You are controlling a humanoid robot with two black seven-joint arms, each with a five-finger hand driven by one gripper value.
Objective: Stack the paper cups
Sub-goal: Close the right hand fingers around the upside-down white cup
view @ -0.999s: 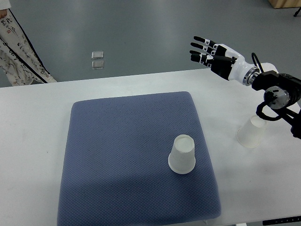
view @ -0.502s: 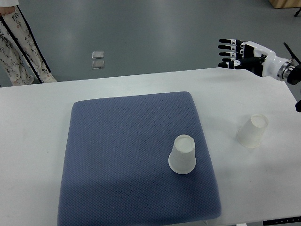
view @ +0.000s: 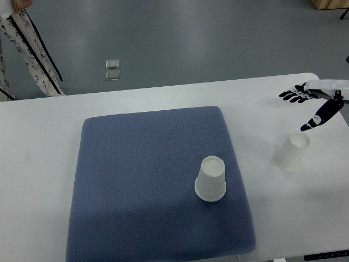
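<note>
Right hand spread, holding nothing; paper cup just below it, apart.

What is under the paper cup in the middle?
The upside-down paper cup stands on the blue mat, which lies on the white table. Its inside is hidden.

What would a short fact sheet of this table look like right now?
surface: white table with a blue mat on it
cup on mat: upside-down paper cup near the mat's right edge
cup off mat: second paper cup, upside down on the bare table
right hand: fingers spread, holding nothing, above the second cup
bystander: a person's legs, top left
</note>
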